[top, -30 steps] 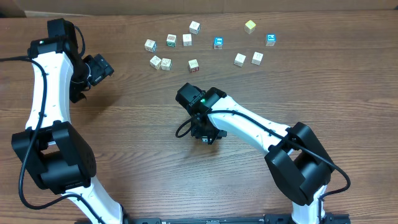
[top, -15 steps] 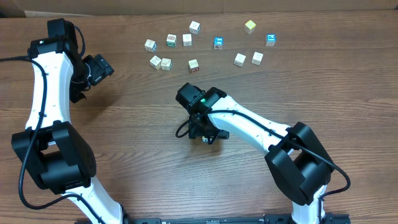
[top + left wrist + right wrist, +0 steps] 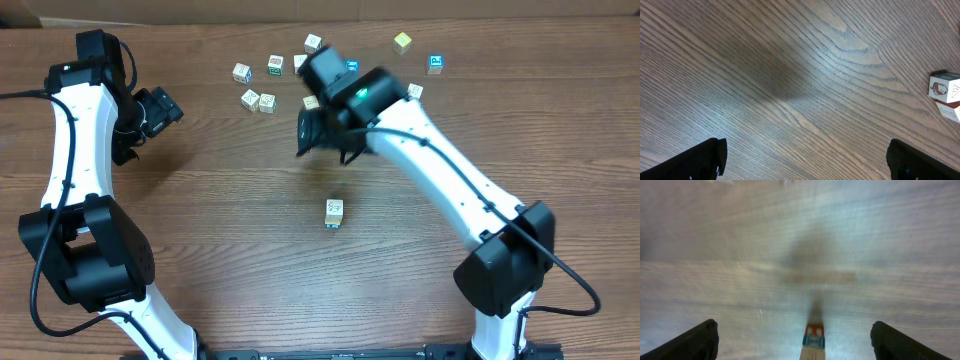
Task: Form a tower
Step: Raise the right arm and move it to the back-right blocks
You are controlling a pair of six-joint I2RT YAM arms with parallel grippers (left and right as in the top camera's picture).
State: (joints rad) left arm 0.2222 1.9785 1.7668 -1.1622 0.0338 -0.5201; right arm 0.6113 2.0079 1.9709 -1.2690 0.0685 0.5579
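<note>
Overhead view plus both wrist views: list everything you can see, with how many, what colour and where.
tower of small pale wooden cubes: one stack, pale wood with coloured printed faces, mid-table, standing free; how many cubes it holds cannot be told.
loose pale wooden cubes: at least ten, mostly pale with coloured prints, two bright blue, one yellowish; scattered along the far side, some partly hidden by the right arm.
brown wood-grain table: one, under everything.
left arm: one, white and black, left side.
left gripper: open, empty, over bare table.
right arm: one, white and black, reaching toward the loose cubes.
right gripper: open, empty, apart from the tower.
</note>
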